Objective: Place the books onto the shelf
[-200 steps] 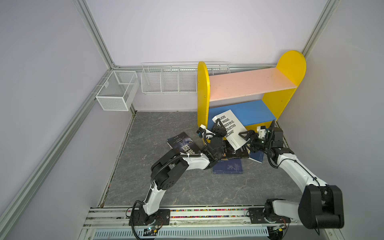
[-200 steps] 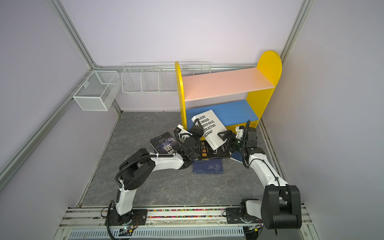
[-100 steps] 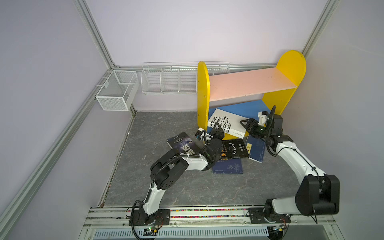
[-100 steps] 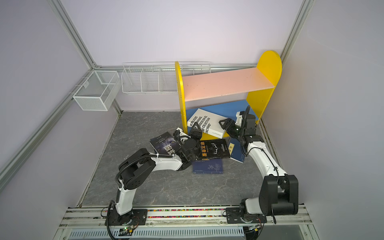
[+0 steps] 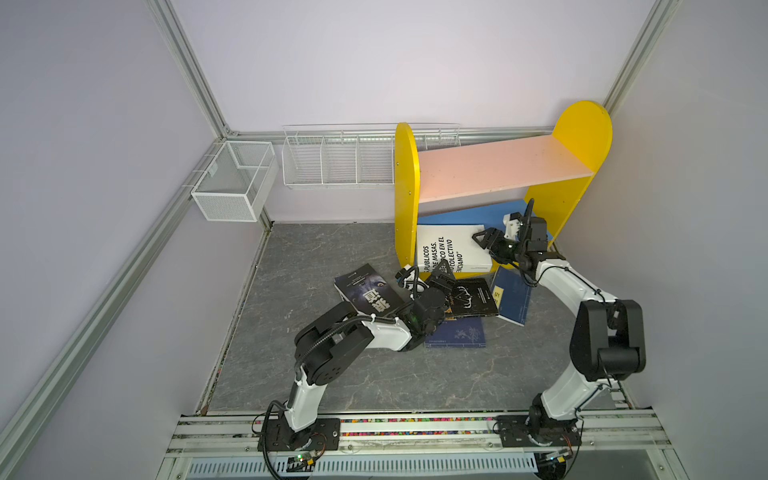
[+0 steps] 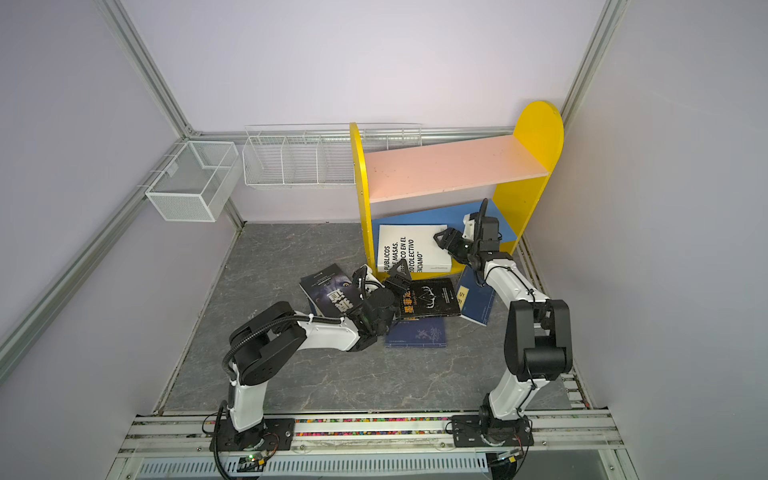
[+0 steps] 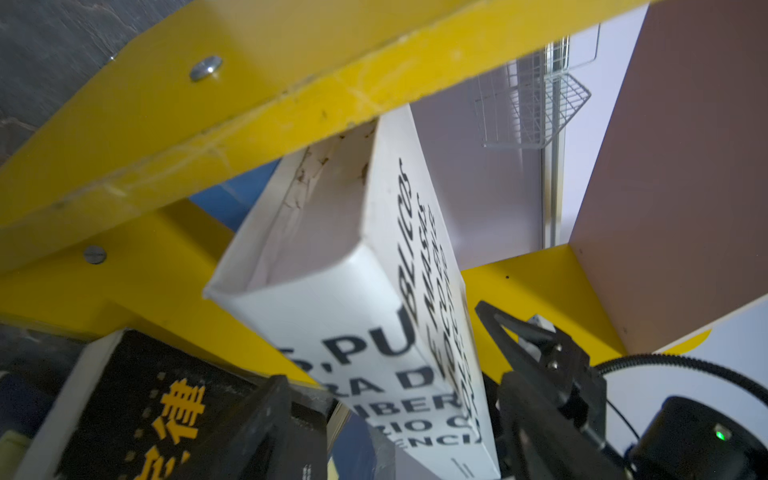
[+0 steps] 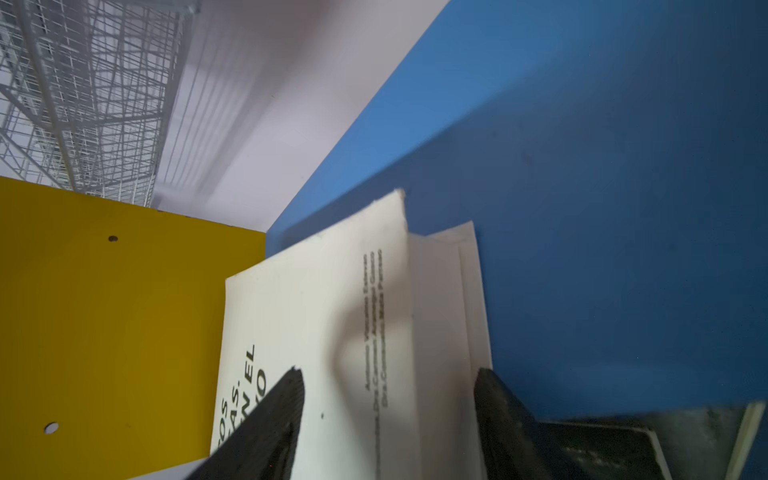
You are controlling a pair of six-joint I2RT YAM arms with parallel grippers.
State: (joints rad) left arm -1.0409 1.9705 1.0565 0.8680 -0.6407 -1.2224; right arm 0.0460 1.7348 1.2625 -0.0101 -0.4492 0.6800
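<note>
Right wrist alone shows right jaws clamping white book (image 8: 316, 324); left jaws gape empty.

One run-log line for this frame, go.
phase: shelving white book | book: cover up on blue lower board | right end effector: gripping its edge | left end effector: open at front corner

In both top views the left hand (image 5: 444, 275) covers part of the title on the white book (image 5: 453, 249); the navy book (image 5: 457, 336) is partly buried under the black book (image 5: 473, 297) and the left arm. Left wrist view: black book cut off by the frame edge, white book lettering smeared. Right wrist view: small print on the white cover unreadable, right hand (image 8: 386, 374) fingers (image 8: 266, 424) run off the edge.
</note>
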